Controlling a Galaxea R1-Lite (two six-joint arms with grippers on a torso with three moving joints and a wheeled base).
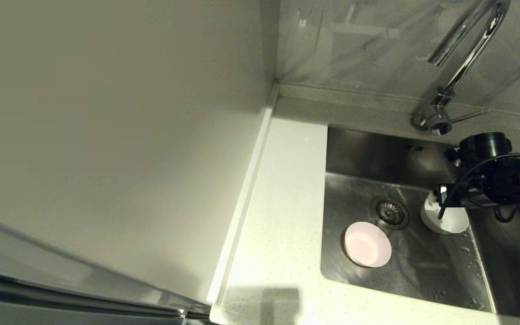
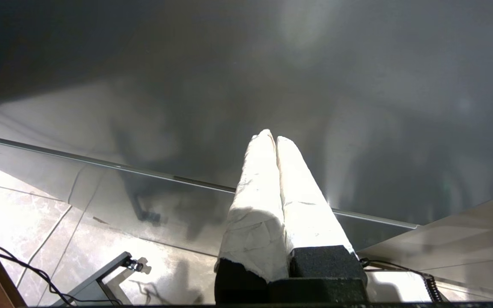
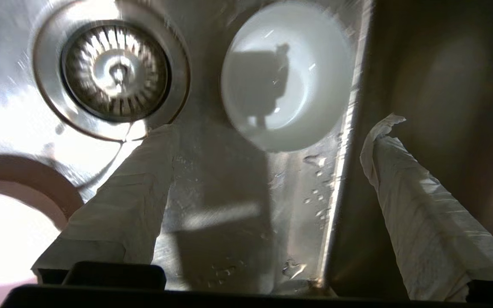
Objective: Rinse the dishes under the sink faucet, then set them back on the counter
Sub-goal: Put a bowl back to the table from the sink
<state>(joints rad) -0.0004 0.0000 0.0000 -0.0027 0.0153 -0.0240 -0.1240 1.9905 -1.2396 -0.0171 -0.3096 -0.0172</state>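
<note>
Head view, left to right: a plain cream wall panel (image 1: 106,135) fills the left half of the frame. The white speckled worktop (image 1: 282,216) runs as a strip down the centre. The steel sink (image 1: 359,158) takes the right side, with the chrome faucet (image 1: 463,58) at upper right, its neck arching up and its spout pointing down and left. The thin lever (image 1: 470,116) points right.

Two bowls are visible, both inside the sink. The pink bowl (image 1: 367,244) lies lower left of the single round drain (image 1: 390,211), mouth up. The white bowl (image 1: 445,217) stands right of the drain, against the right-hand wall of the basin.

The right gripper (image 1: 440,198) hangs just above the white bowl, partly hiding it.

Right wrist view only: the right gripper (image 3: 272,162) has its two wrapped fingers (image 3: 122,201) spread wide, holding nothing. The white bowl (image 3: 287,77) lies beyond them, mouth up. Water droplets (image 3: 315,188) dot the steel. The pink bowl (image 3: 11,231) sits at lower left.

Left wrist view only: the left gripper (image 2: 275,141) is parked off the worktop, above a tiled floor (image 2: 24,201). Its fingers (image 2: 257,205) are pressed together and empty.
</note>
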